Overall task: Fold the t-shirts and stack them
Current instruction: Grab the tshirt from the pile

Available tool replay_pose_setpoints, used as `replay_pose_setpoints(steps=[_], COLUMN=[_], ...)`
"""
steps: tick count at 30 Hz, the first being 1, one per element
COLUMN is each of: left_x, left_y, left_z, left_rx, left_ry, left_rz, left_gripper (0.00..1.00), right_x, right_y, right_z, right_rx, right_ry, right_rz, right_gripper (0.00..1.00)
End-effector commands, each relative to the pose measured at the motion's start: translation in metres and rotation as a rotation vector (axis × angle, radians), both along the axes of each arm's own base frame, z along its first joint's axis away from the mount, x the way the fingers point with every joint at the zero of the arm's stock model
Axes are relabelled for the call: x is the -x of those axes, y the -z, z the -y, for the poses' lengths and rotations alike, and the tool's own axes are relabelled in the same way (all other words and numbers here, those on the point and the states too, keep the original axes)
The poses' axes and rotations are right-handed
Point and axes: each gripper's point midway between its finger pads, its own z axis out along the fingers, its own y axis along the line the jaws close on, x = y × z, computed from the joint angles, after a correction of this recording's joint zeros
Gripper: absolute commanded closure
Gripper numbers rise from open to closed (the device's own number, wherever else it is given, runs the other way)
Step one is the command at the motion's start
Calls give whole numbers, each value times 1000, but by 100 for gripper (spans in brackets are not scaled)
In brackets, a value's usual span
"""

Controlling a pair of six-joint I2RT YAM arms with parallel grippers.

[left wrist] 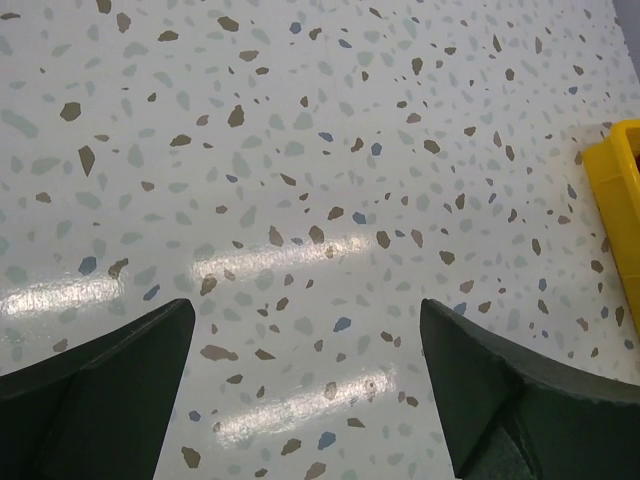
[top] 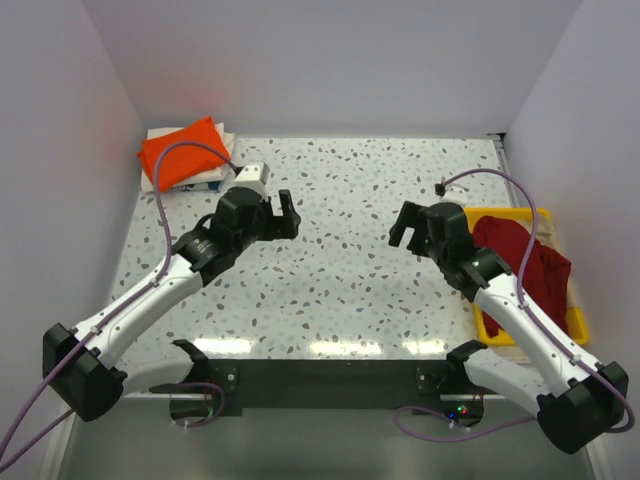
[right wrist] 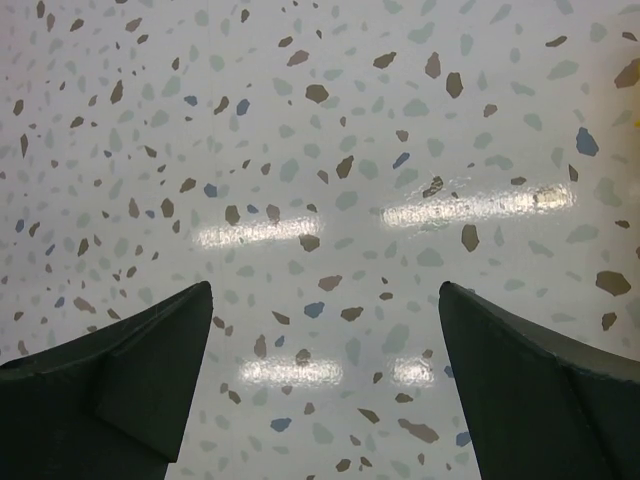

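at far right | yellow tray [top: 578,322] holds crumpled dark red t-shirt [top: 548,272]

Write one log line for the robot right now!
left hand: open, empty | right hand: open, empty | orange shirt: folded, far-left corner | dark red shirt: crumpled in yellow tray

Far-left corner of the table [top: 340,290]: folded shirt [top: 183,150] is lying on top of another shirt [top: 224,141]. Right edge, about mid-depth: tray [top: 500,214] is sitting there, with a crumpled shirt [top: 520,262] lying inside it. Left gripper [top: 285,213] is hanging left of centre, nearer than the pile and to its right. Right gripper [top: 403,225] is hanging just left of the tray. The two are facing each other, well apart.
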Motion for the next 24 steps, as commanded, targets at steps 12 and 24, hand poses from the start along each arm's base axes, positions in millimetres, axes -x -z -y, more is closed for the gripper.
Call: replay_pose_setpoints(steps=[12,24], left_x=[14,16], left_y=[-31,-23], left_z=[-2,3], left_rx=[33,28], left_ry=[59,90], left_rz=[60,43], left_gripper=[0,0], right_x=[16,27], right_y=[-48,-9], right_z=[71,168], right_rx=[17,306], right_ry=[493,860], right_rz=[1,-307], right_gripper=[1,1])
